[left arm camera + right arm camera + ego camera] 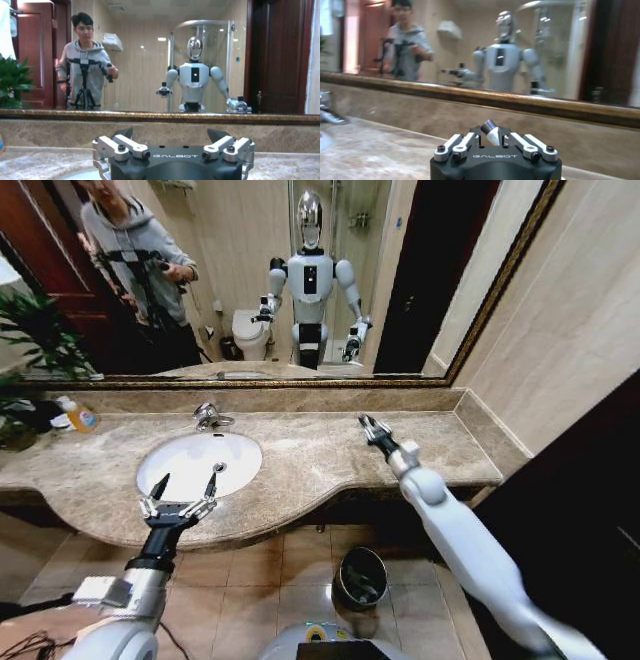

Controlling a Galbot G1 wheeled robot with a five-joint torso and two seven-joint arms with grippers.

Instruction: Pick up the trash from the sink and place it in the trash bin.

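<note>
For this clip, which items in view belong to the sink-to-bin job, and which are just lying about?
Belongs to the job:
- sink, white basin; no trash visible in it
- trash bin, on the floor below the counter
- left hand, open over the basin's front edge
- right hand, shut, over the countertop

Just lying about:
- yellow-orange bottle on the counter's left
- plant
- faucet

Marble worktop [320, 455] with sink [198, 462]
Faucet [208, 417] behind the basin; yellow bottle [79, 416] at far left by a plant [25, 370].
</note>
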